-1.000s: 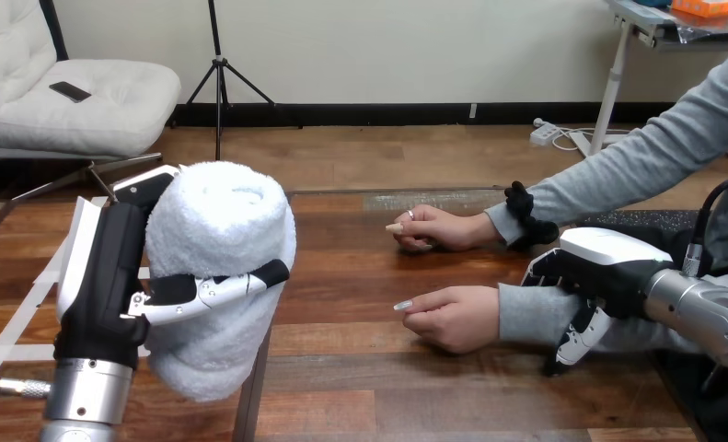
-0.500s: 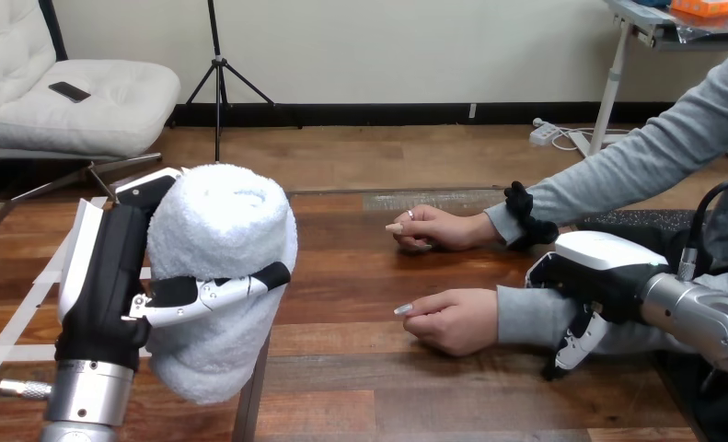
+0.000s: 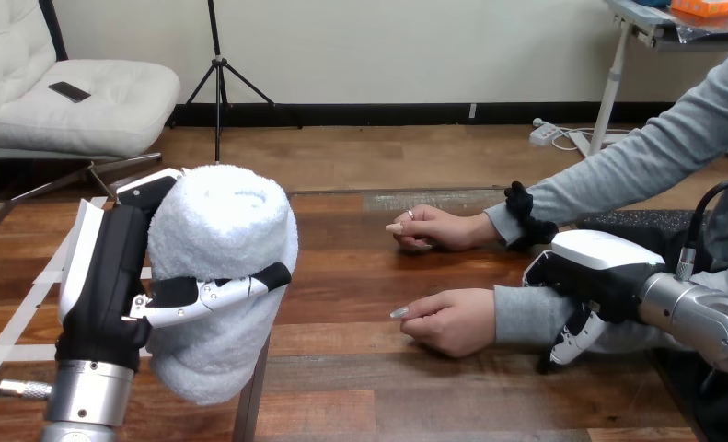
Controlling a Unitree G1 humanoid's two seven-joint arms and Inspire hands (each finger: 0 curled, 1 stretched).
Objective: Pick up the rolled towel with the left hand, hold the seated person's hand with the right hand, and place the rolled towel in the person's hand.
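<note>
The rolled white towel (image 3: 220, 267) stands upright, lifted above the table's left part, with my left hand (image 3: 111, 267) shut on it; one finger (image 3: 222, 292) wraps across its front. My right hand (image 3: 599, 267) lies over the grey-sleeved forearm of the person's nearer hand (image 3: 447, 318), which rests loosely curled, knuckles up, on the table (image 3: 360, 276). The fingers (image 3: 572, 343) of my right hand curl down over the sleeve's near side; its thumb is hidden. The towel is well left of the person's nearer hand.
The person's farther hand (image 3: 433, 227) rests on the table towards the back, right of centre. White tape strips (image 3: 19, 313) lie on the wood at the far left. A seam (image 3: 249, 405) between two boards runs below the towel.
My right hand has shifted slightly left along the sleeve, and the person's nearer hand has slid a little left with it. The left hand and towel have barely moved.
</note>
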